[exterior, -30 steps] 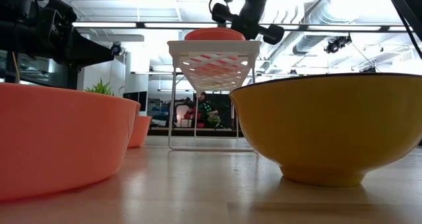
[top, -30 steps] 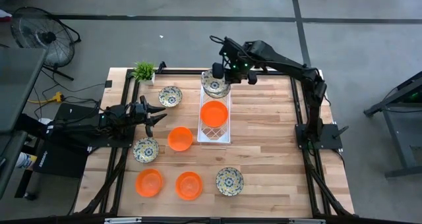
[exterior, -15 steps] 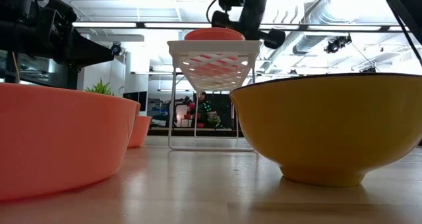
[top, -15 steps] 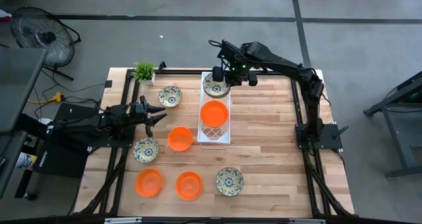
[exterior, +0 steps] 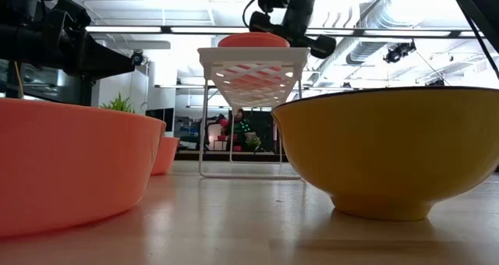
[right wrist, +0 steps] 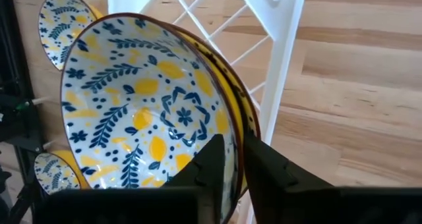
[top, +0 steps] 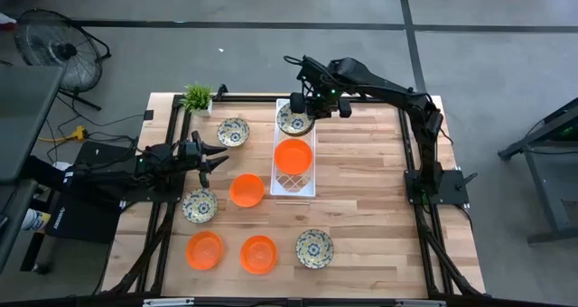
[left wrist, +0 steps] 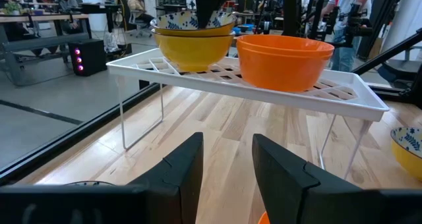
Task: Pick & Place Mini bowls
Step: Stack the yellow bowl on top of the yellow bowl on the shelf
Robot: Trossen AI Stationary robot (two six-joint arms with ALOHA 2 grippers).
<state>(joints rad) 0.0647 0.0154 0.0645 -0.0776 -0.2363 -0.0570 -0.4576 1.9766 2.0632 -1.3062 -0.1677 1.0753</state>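
A: Start at the right gripper (right wrist: 229,174). How do its fingers stand?

B: Narrow, one on each side of the rim of the top patterned bowl (right wrist: 142,105). That cream bowl with blue and yellow flowers sits nested in a second patterned bowl (left wrist: 192,49), whose outside is yellow.

A: Is it clamped or loose?

B: I cannot tell. The fingers straddle the rim closely, but whether they press on it does not show.

A: Where is that stack?

B: At the far end of the white wire rack (top: 294,188), which stands raised on thin legs in the middle of the wooden table (top: 370,217). Just nearer on the same rack sit two nested orange bowls (top: 293,155), upright.

A: And the left gripper (left wrist: 226,161)?

B: It hovers at the table's left side, fingers parted with nothing between them, pointing toward the rack.

A: The bowls not on the rack?

B: One orange bowl (top: 246,190) just left of the rack. Two orange bowls (top: 204,250) (top: 258,254) side by side at the near edge, with a patterned bowl (top: 313,247) to their right. Another patterned bowl (top: 200,205) lies near left, below the left gripper, and one more (top: 233,131) lies far left, near a small potted plant (top: 197,97) at the far left corner.
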